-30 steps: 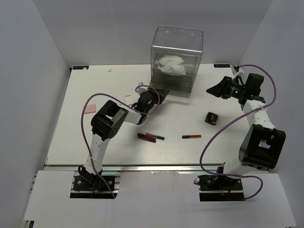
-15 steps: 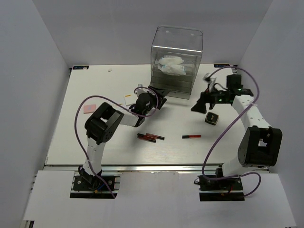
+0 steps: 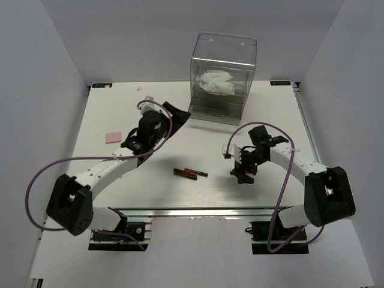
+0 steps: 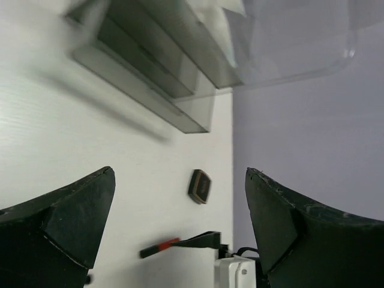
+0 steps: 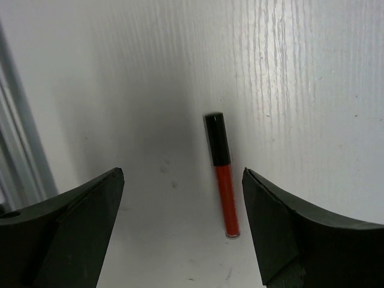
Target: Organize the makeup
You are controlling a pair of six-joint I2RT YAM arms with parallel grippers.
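A red-and-black stick (image 5: 221, 174) lies on the table between the fingers of my open right gripper (image 5: 182, 171), nearer the right finger; nothing is gripped. From above, that gripper (image 3: 240, 173) hangs over the stick and covers it. Two more red-and-black sticks (image 3: 189, 173) lie side by side to its left. A pink square (image 3: 112, 137) sits at the far left. White-blue packets (image 3: 217, 83) are inside the clear drawer box (image 3: 222, 66). My left gripper (image 3: 178, 111) stands open and holds nothing, just left of the box. Its wrist view shows the black compact (image 4: 200, 186).
The clear drawer box (image 4: 180, 78) stands at the back centre, its lower drawers facing my left gripper (image 4: 180, 171). Purple cables (image 3: 264, 127) loop over both arms. White walls enclose the table (image 3: 300, 132) on three sides. A small white scrap (image 3: 139, 89) lies at the back left.
My right arm swung from the back right down to the lone stick near the front, jaws now open around it. My left gripper opened and drew back left from the box base.
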